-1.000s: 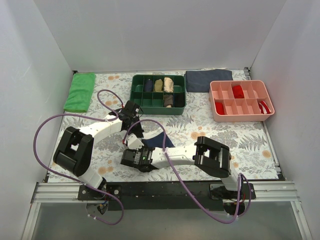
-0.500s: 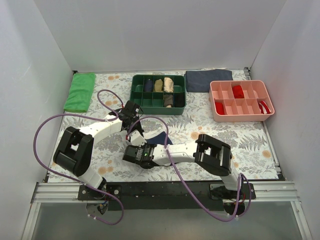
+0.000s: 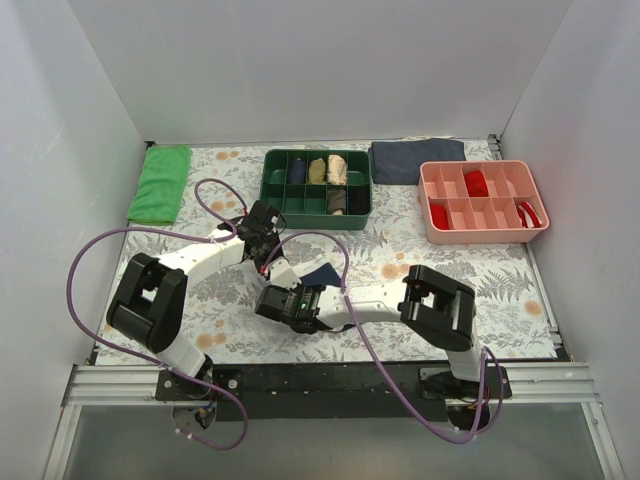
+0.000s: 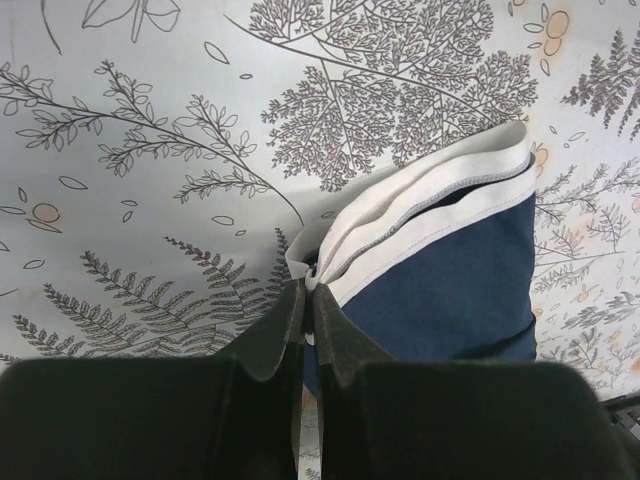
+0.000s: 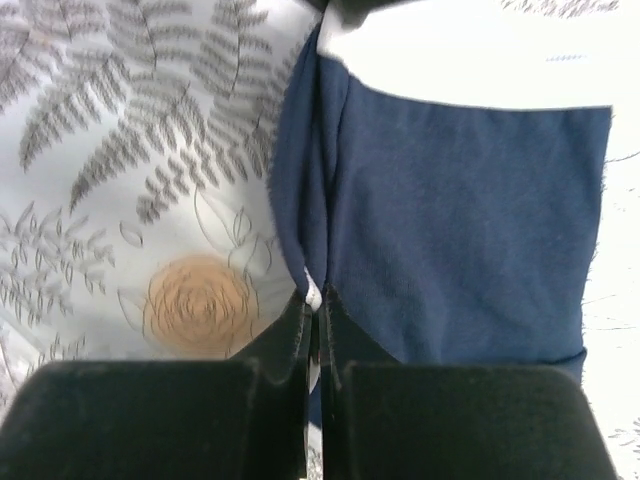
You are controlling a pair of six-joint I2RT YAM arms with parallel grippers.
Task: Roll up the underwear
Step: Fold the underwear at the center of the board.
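Over the last second I watched the right arm slide its wrist rightward and in toward the garment, while the left arm barely moved. From overhead, the visible patch of the small navy blue fabric briefs (image 4: 450, 280) with white piping had shrunk and bunched between the two wrists. I took that as the cloth being gathered along one side. The roll looked only begun, since most of the garment lay flat in both wrist views.

The left claw (image 4: 305, 300) was clamped together on the white waistband edge, where the banded layers fanned out from the pinch. The right claw (image 5: 318, 305) was pinched shut on a raised crease of navy fabric at the side of the panel.

The briefs lay on the floral-printed tabletop (image 3: 480, 280), a little left of centre and nearer the arms than the far wall. The dark green compartment tray (image 3: 316, 189) holding rolled garments sat beyond them, well apart. The pink plastic divided tray (image 3: 483, 200) stood further right, and the bright green folded cloth (image 3: 160, 183) lay at the far left. Bare printed surface stretched to the right of the garment. The tightest spot was between the two wrists themselves, which were close together, so any further travel needed care there.
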